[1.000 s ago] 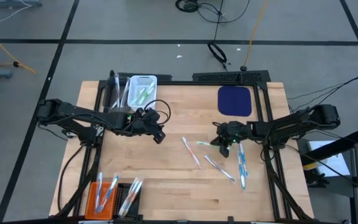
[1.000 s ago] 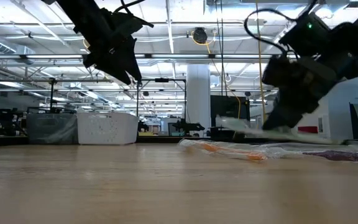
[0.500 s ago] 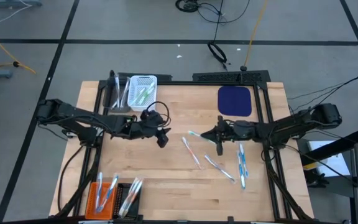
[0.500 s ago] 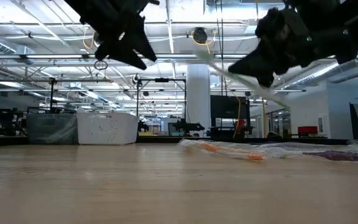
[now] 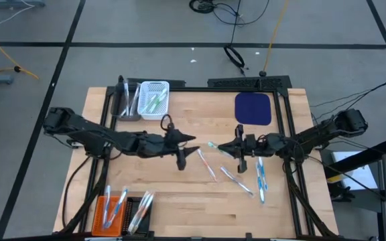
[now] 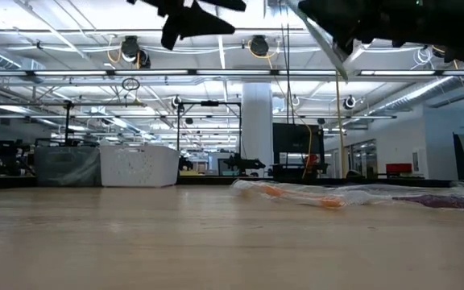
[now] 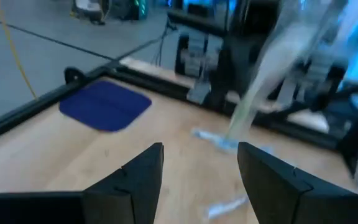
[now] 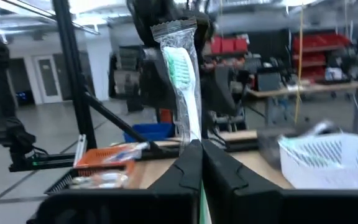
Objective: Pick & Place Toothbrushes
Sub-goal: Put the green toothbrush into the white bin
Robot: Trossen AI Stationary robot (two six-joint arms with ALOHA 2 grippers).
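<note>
My right gripper [image 5: 222, 147] hovers over the table's middle, shut on a wrapped toothbrush [image 8: 182, 74] with green bristles. My left gripper [image 5: 194, 142] faces it from the table's left, open. Its fingers [image 7: 143, 169] stand short of the toothbrush's head [image 5: 211, 144], touching nothing. Four more toothbrushes [image 5: 206, 165] [image 5: 236, 179] [image 5: 260, 175] lie flat on the wood below. In the low view both grippers show high up, left [image 6: 190, 16] and right [image 6: 377, 20]. My right gripper pinches the wrapped toothbrush between its two shut fingers, on the wrapper below the bristle head [image 8: 194, 132]. The fingers come about level from the table's right. The head end sticks out past the fingertips toward my left gripper, and the toothbrush is clear of the table.
A white basket [image 5: 154, 97] with toothbrushes and a clear bin [image 5: 127, 100] stand at the far left. An orange basket [image 5: 112, 207] and a black one [image 5: 139, 213] with toothbrushes sit at the near left. A dark blue mat [image 5: 253, 108] lies far right.
My right gripper has risen with the toothbrush, lifting it clear of the table, and tipped from pointing down to about level, toward the left. My left gripper has moved toward the table's right, up and toward the toothbrush, tipping up to nearly level, still open.
</note>
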